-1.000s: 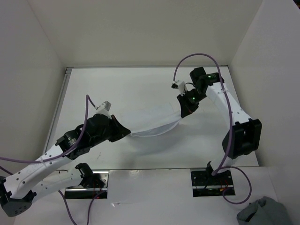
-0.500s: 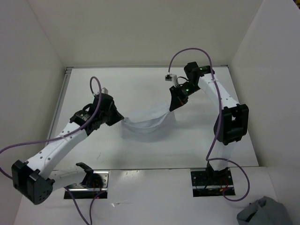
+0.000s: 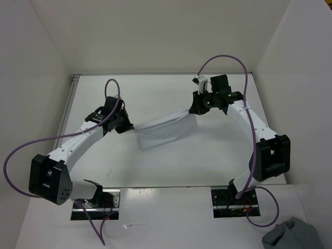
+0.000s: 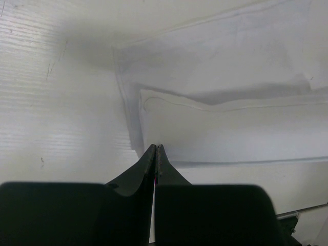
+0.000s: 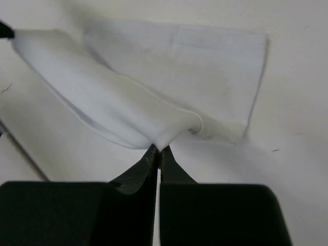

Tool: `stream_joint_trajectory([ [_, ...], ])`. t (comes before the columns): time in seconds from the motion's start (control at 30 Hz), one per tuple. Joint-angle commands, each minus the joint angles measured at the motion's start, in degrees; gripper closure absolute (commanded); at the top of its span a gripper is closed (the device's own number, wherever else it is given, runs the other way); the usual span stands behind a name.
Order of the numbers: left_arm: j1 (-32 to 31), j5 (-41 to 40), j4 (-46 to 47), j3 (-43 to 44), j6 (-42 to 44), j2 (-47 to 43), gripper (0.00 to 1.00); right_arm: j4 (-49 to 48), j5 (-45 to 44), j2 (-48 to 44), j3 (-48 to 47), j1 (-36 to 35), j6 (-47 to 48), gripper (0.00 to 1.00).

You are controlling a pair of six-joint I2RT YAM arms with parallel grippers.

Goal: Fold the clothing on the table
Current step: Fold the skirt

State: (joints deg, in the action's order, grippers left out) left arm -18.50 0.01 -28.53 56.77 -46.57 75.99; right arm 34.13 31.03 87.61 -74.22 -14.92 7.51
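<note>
Your left gripper (image 4: 155,149) is clenched on the clothing (image 4: 225,130). Its two black fingers meet on a folded corner at the garment's left end. Your right gripper (image 5: 157,149) is pinched tight too, grasping a bunched fold at the garment's right end.

Between the two grips the white fabric runs as one stretched band, slanting up toward the right-hand grip. Beneath that band a slack layer of the same garment hangs above the table (image 3: 155,96), its lower corner hanging toward the arm bases.

A purple cable (image 3: 224,58) loops above the right wrist, just beyond the garment's right end. A grey-blue cloth bundle (image 3: 291,236) sits well apart from the clothing, off to its near right.
</note>
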Motion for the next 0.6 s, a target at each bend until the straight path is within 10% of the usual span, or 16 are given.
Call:
stream_joint_trajectory([
  [0.0, 0.4, -1.2, 1.8, 0.7, 2.5, 0.2, 1.0, -12.7, -9.9, 1.2, 0.1, -0.2, -3.7, 1.0],
  [0.57, -5.7, 2.0, -0.9, -2.7, -1.1, -10.5, 1.0, -4.8, -6.6, -8.4, 5.8, -0.2, 4.7, 1.0],
])
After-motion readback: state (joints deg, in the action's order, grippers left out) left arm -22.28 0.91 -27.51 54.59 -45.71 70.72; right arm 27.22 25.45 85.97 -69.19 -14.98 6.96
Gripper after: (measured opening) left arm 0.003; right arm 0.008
